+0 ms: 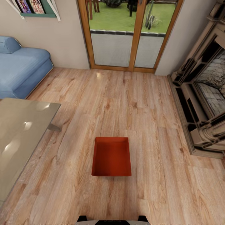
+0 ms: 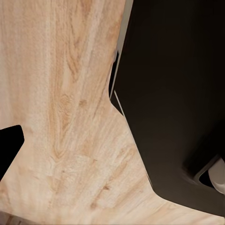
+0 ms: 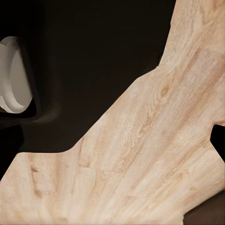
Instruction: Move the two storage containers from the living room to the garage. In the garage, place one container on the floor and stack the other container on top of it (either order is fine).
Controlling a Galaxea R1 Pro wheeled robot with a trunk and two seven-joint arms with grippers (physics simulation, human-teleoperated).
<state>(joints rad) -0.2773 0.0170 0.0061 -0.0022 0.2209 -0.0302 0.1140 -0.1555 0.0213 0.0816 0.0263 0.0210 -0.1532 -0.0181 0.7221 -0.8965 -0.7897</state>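
Red box (image 1: 111, 156) on plank floor (image 1: 150, 125), near and centred ahead, presumably lined up for pickup; sofa (image 1: 22, 70) far left. Right gripper open, left impossible to tell.

Both wrists point down beside the robot's dark base (image 2: 178, 93); black jaw tips at the view edges

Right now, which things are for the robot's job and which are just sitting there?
For the job:
- red box, on the wood floor in front of the robot

Just there:
- blue sofa
- glass table
- fireplace
- glass doors
- wall shelf
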